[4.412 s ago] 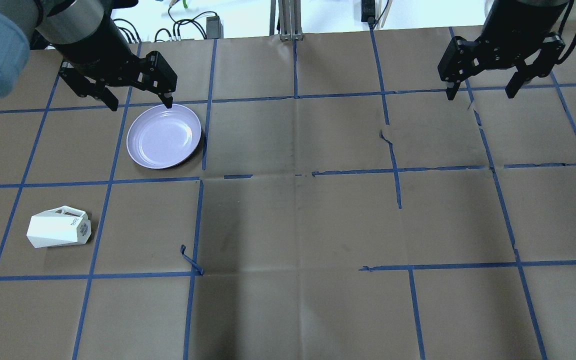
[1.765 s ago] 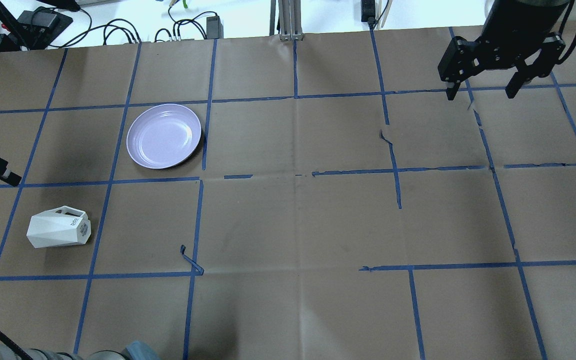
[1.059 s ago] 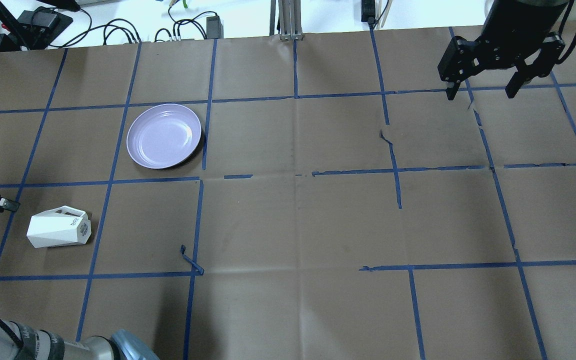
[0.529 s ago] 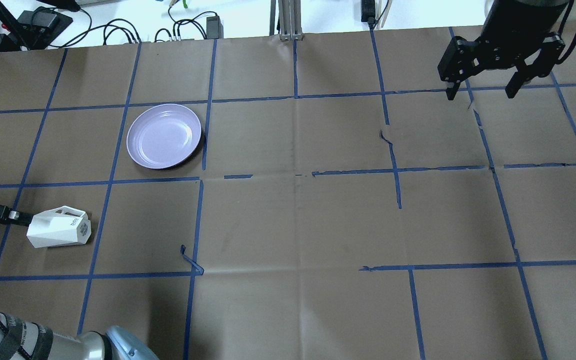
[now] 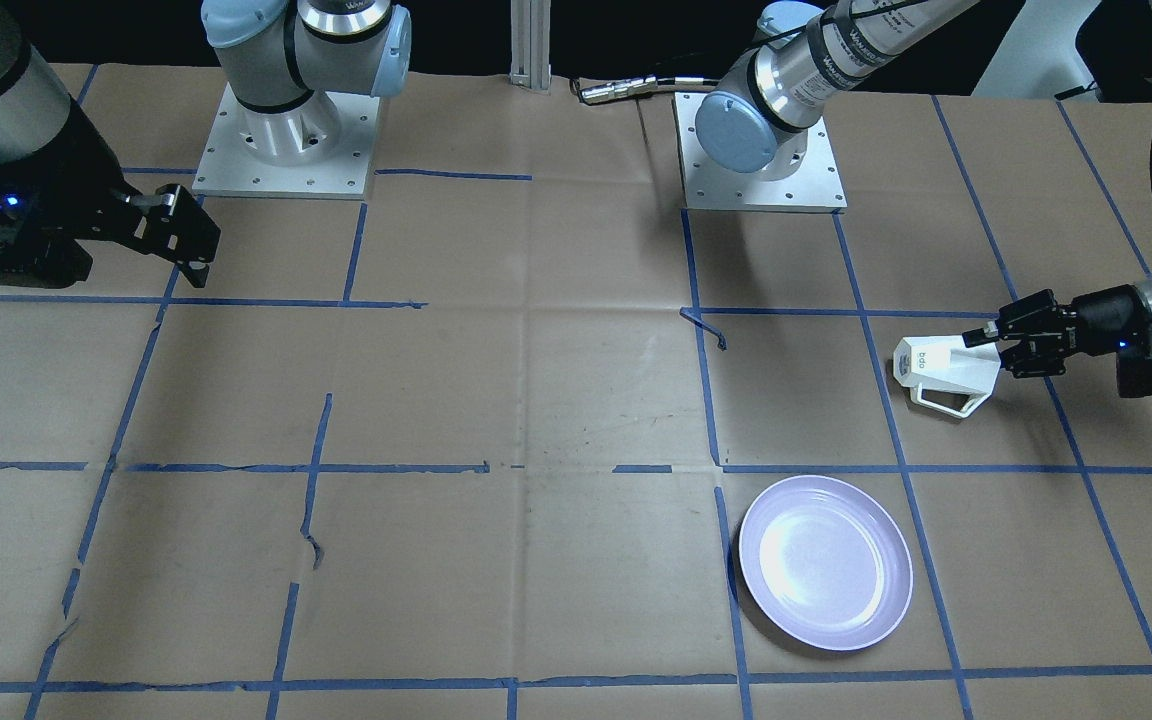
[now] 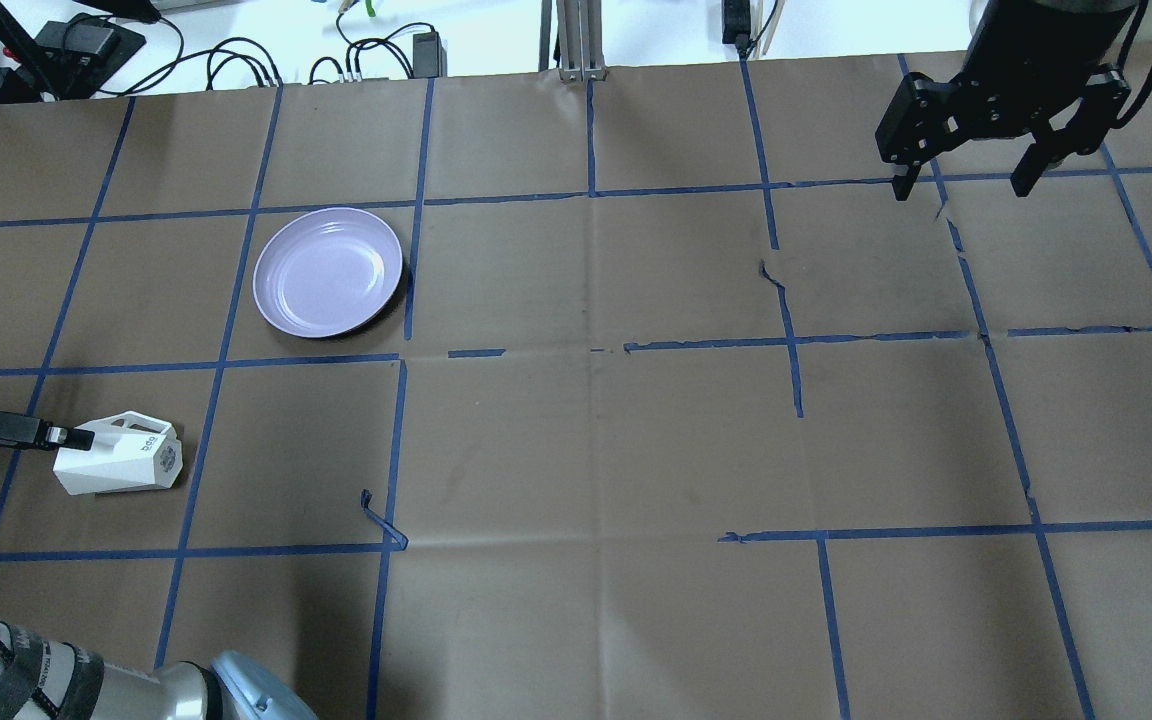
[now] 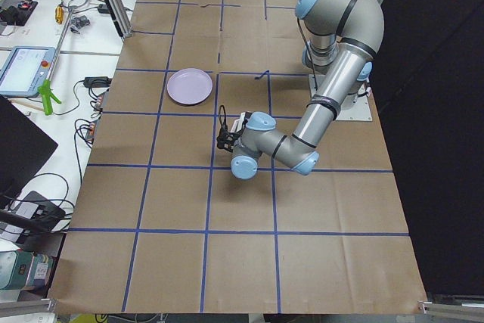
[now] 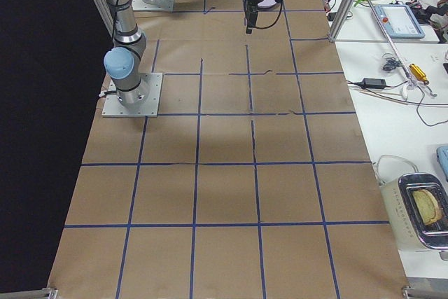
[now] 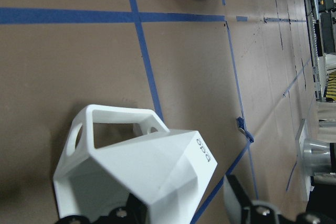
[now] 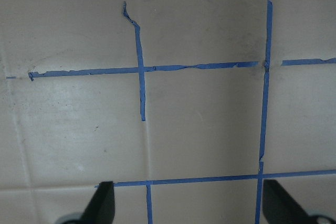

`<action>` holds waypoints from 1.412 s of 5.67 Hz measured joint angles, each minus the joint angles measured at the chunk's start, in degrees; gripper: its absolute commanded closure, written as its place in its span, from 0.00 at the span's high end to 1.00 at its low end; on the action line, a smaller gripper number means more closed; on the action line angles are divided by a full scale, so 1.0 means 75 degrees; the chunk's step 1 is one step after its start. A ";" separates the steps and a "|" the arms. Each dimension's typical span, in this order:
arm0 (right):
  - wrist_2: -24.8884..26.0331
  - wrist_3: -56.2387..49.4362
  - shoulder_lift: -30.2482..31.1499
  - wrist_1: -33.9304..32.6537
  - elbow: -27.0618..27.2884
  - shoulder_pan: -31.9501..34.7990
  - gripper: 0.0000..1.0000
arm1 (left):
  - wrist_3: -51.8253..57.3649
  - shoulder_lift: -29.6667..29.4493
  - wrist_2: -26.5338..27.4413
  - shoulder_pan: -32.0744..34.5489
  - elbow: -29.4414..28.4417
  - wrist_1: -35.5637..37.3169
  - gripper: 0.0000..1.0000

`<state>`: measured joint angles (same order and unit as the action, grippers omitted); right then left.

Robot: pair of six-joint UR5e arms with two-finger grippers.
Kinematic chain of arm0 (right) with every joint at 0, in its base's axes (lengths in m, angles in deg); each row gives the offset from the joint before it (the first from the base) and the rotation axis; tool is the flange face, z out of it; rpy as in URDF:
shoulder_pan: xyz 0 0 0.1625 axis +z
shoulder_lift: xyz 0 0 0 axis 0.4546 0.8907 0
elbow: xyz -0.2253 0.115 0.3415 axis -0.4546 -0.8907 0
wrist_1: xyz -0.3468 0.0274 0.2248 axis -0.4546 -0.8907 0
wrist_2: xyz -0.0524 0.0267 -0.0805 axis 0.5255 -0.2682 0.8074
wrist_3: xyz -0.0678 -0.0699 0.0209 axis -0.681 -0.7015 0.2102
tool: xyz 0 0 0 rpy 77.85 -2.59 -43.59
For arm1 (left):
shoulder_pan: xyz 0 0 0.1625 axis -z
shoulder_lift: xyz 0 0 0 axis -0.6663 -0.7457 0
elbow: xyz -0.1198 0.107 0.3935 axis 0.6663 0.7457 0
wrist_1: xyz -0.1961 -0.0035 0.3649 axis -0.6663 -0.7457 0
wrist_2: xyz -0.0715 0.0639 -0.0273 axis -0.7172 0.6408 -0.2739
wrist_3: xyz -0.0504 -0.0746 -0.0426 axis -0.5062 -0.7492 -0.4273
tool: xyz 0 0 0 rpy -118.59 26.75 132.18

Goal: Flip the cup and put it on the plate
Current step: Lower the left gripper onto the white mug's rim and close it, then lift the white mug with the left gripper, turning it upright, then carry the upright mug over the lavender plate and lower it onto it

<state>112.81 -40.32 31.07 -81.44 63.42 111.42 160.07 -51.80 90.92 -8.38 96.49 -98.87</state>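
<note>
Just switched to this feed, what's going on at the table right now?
The left gripper is at the mouth end of the white cup, which lies on its side on the table with its handle on the plate's side. The gripper looks open, lined up on the cup's rim, and no grasp is closed that I can see. The purple plate sits empty, apart from the cup. The right gripper hangs open over the table's other end, holding nothing.

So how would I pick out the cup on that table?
Find the brown table taped into blue squares, then its round lavender plate. Nearer the robot, by the left gripper, lies the cup: white, faceted, on its side with an angular handle.
</note>
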 measured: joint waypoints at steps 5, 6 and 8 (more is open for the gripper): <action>0.0000 0.0000 0.0000 0.0000 0.0000 0.0000 1.00 | -0.1733 0.1122 -0.0503 0.0535 -0.0260 -0.0030 0.00; 0.0000 0.0000 0.0000 0.0000 0.0000 0.0000 1.00 | -0.2451 0.1660 -0.0503 0.1213 -0.0388 0.0263 0.00; 0.0000 0.0000 0.0000 0.0000 0.0000 0.0000 1.00 | -0.4149 0.2261 0.0002 0.2867 -0.0509 0.1666 0.00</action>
<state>112.80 -40.31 31.07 -81.44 63.41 111.41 128.96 -34.85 90.94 13.12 92.68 -86.37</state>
